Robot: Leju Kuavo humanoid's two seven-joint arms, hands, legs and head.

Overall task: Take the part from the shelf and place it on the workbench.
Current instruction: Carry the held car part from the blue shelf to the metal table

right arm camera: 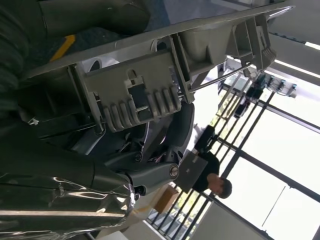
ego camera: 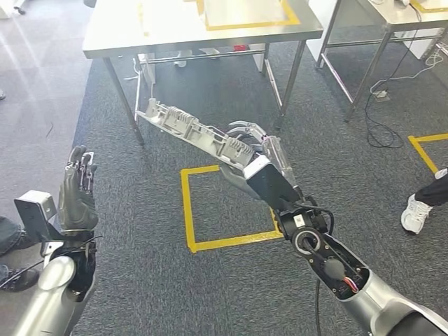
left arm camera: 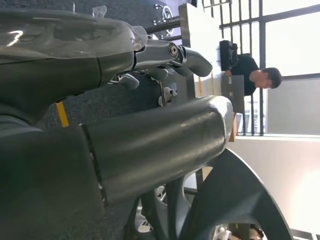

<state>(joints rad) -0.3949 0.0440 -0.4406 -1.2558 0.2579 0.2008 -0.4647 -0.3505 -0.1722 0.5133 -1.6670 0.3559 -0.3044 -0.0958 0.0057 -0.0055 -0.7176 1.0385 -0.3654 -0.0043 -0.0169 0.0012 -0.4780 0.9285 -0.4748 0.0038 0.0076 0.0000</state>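
Observation:
A long light-grey ribbed plastic part [ego camera: 192,131] hangs in the air over the dark carpet, held at one end by my right hand [ego camera: 253,155]. Its free end points toward the steel workbench [ego camera: 132,38] ahead. In the right wrist view the part [right arm camera: 151,90] lies across the hand, its clips and ribs facing the camera, with fingers [right arm camera: 158,167] wrapped beneath it. My left hand [ego camera: 78,189] is raised at the lower left, empty, fingers up and slightly curled. In the left wrist view its thick thumb [left arm camera: 158,145] and fingers [left arm camera: 166,55] hold nothing.
A yellow tape square [ego camera: 227,210] marks the carpet below the part. A second steel table [ego camera: 380,21] stands at the back right with cables [ego camera: 386,126] on the floor. A person's shoe [ego camera: 414,213] is at the right edge, another person's feet [ego camera: 10,238] at the left.

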